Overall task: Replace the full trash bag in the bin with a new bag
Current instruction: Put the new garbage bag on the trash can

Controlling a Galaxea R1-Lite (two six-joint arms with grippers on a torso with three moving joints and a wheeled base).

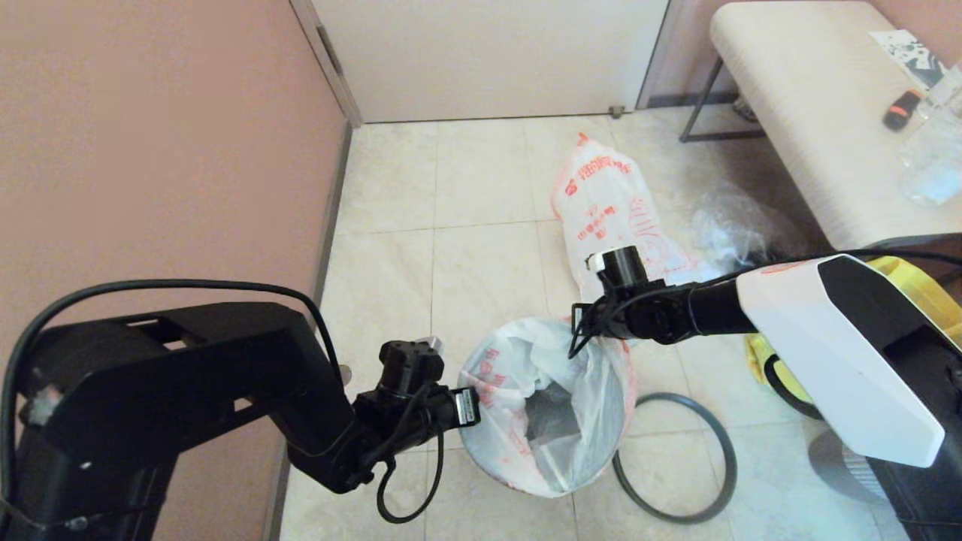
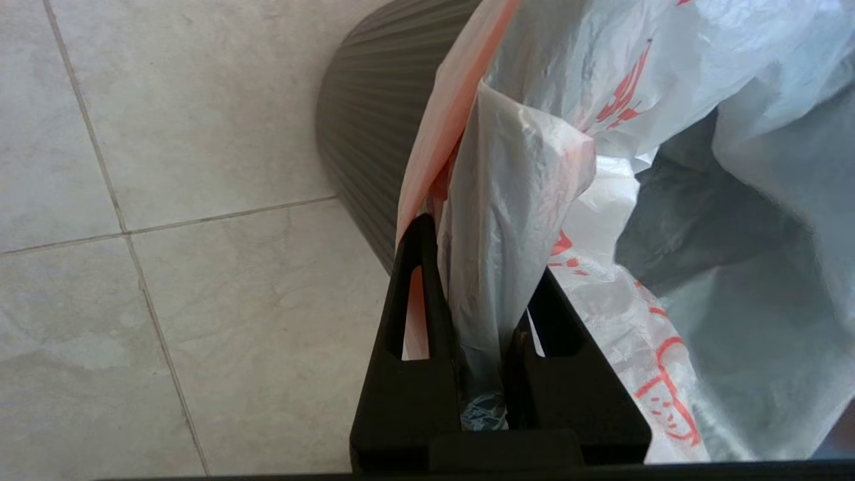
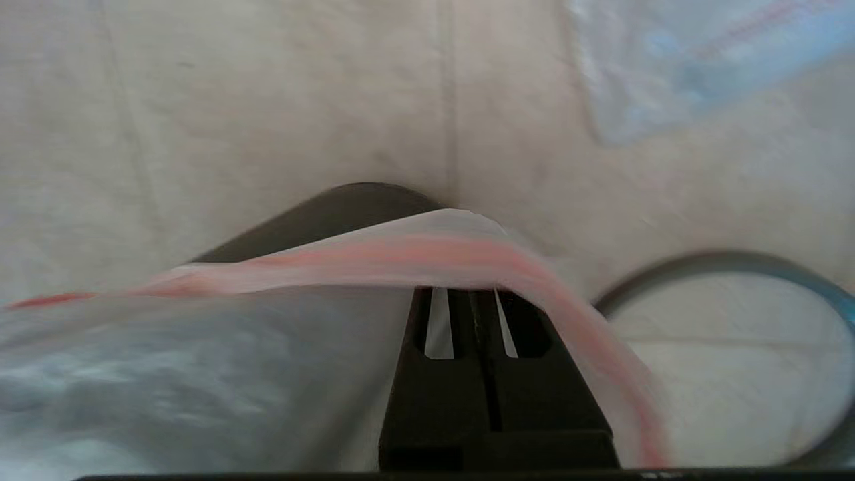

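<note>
Black fingers of the left gripper [image 2: 477,294] fill the near edge of its wrist view, clamped on a gathered fold of the new bag [image 1: 541,391] at the bin's left rim. Across the mouth, the right gripper [image 3: 475,297] has its fingers pressed together on the bag's orange-edged hem at the far right side. Between them the bag hangs open inside the bin [image 2: 364,127], whose ribbed dark wall shows only below the plastic.

Judging by this, the step in hand is spreading the bag's mouth over the rim. To do it well, both grippers should pull outward and then down evenly, so the hem folds past the edge all round without tearing the thin film. The left hold is bunched; a gentler pull there would probably stop the bag slipping out or the light bin tipping.

On the floor just right of the bin lies the dark hoop rim [image 1: 718,451], still to be pressed on. Farther back, the full trash bag [image 1: 609,203] lies on the tiles, well apart.
</note>
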